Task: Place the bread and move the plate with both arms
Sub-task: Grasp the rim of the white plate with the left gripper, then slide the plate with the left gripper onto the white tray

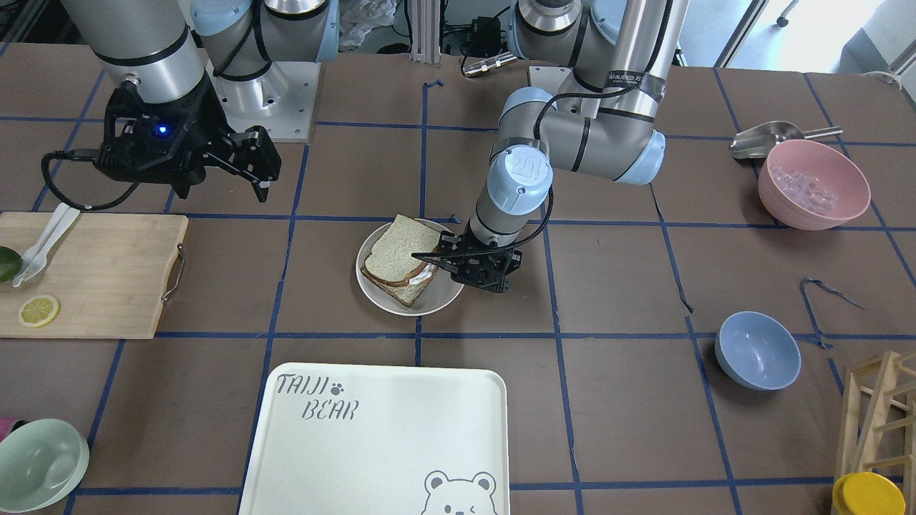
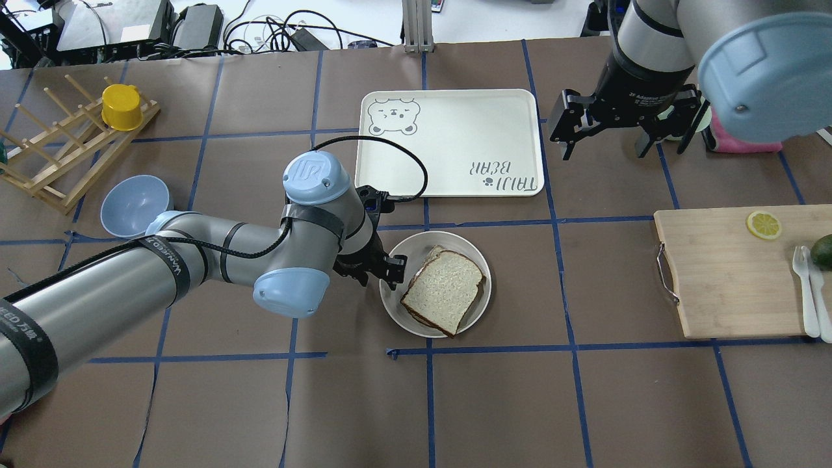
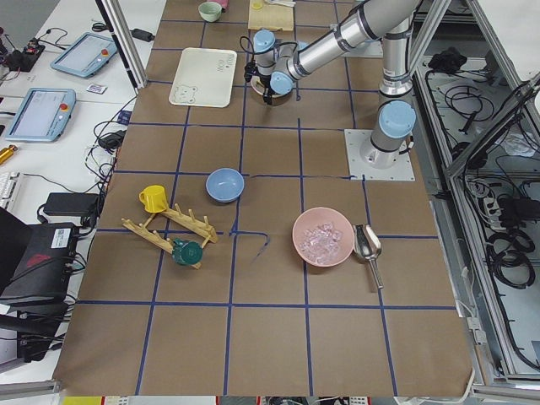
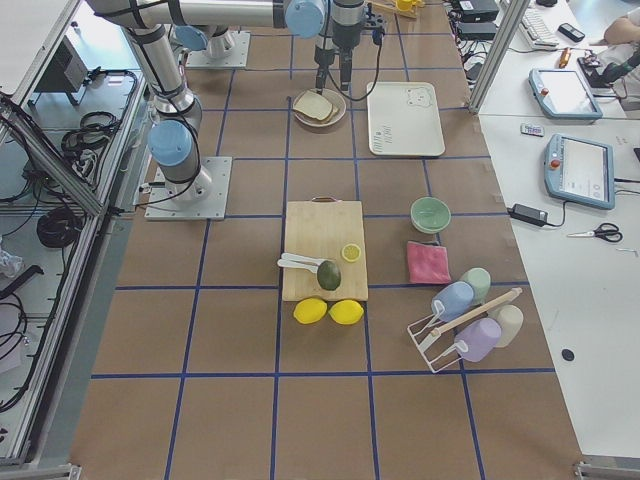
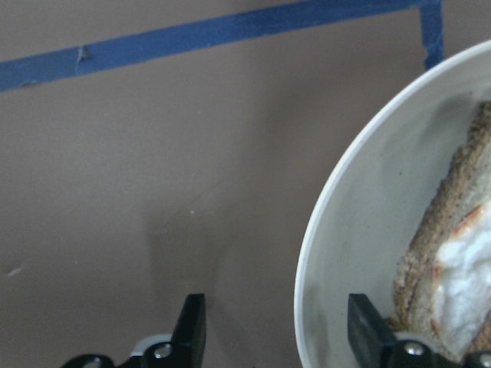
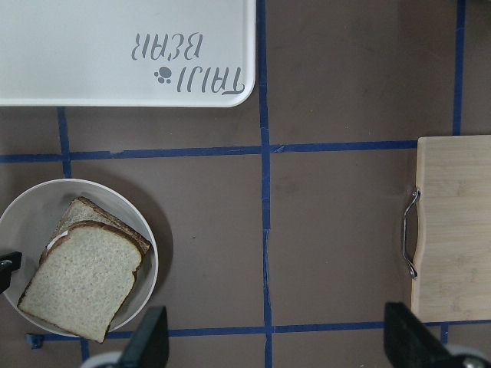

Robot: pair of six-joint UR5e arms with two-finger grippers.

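Note:
The plain bread slice (image 1: 401, 250) (image 2: 445, 289) (image 6: 84, 280) lies on top of another slice with egg white showing at its edge (image 5: 460, 268), both on the round off-white plate (image 1: 438, 304) (image 2: 471, 250) (image 6: 31, 215) (image 5: 345, 253). My left gripper (image 1: 465, 268) (image 2: 380, 270) (image 5: 278, 333) is low at the plate's edge on the robot's left. It is open, with the rim between its fingers and nothing held. My right gripper (image 1: 222, 187) (image 2: 621, 140) (image 6: 278, 337) is open and empty. It hangs high above the table, away from the plate toward the robot's right.
The "TAIJI BEAR" tray (image 1: 401, 429) (image 2: 455, 130) lies just beyond the plate. A wooden cutting board (image 1: 93, 272) (image 2: 715, 273) with a lemon slice is on the robot's right. A blue bowl (image 1: 757, 350), a pink bowl (image 1: 814, 182) and a wooden rack (image 2: 58, 156) are on the left.

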